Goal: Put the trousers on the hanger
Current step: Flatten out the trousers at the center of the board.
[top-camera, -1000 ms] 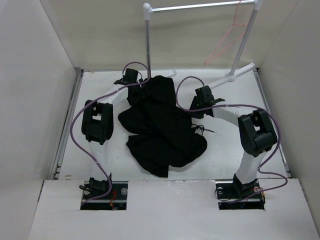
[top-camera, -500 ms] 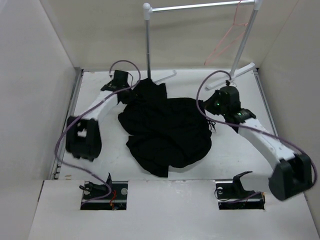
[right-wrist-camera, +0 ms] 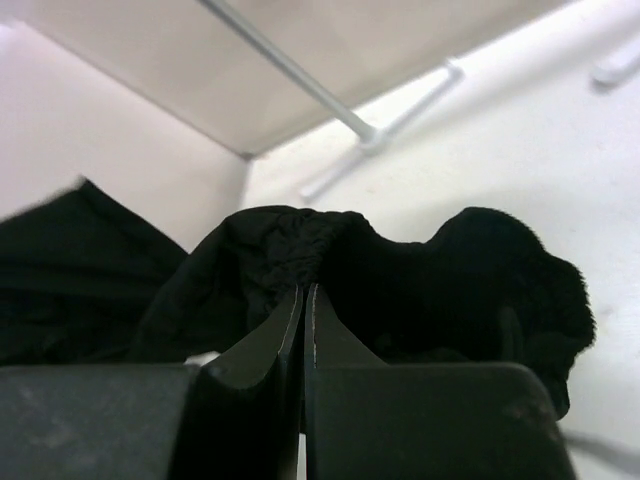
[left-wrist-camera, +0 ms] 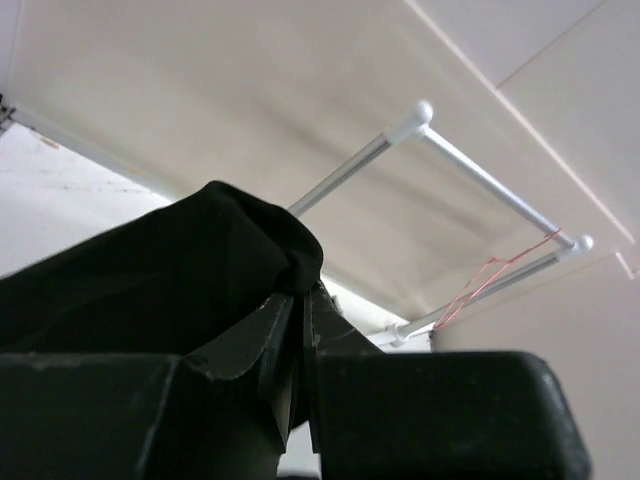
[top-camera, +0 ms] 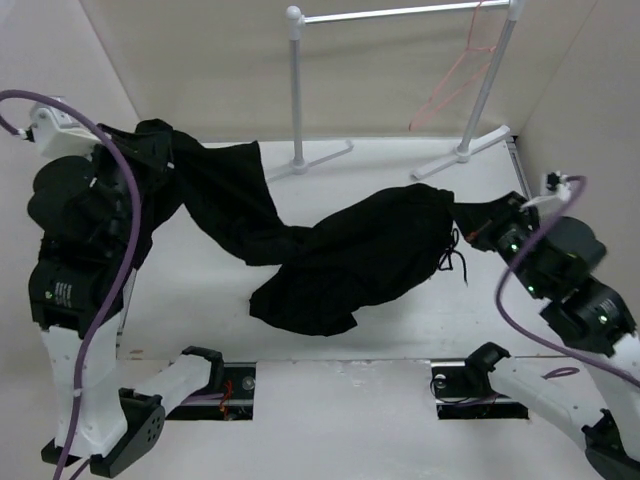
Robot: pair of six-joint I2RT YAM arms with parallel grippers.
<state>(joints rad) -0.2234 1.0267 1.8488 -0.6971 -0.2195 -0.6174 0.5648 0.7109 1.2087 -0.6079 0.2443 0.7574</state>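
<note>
Two grips on trousers (top-camera: 350, 262) edges — left pincer (left-wrist-camera: 300, 305) high, right pincer (right-wrist-camera: 303, 300) low, both clenched on fabric.

No writing can be read anywhere. A small white marking (top-camera: 62, 291) sits on the black housing of the left arm (top-camera: 75, 270), at the near left, but it is too small to make out. The trousers (top-camera: 350, 265) and hanger (top-camera: 470, 47) show no legible print.

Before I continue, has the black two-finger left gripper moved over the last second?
Yes. The left gripper has swung from beside the white-and-silver metal garment rack's left post out toward the left wall, pulling the black fabric trousers along.
</note>
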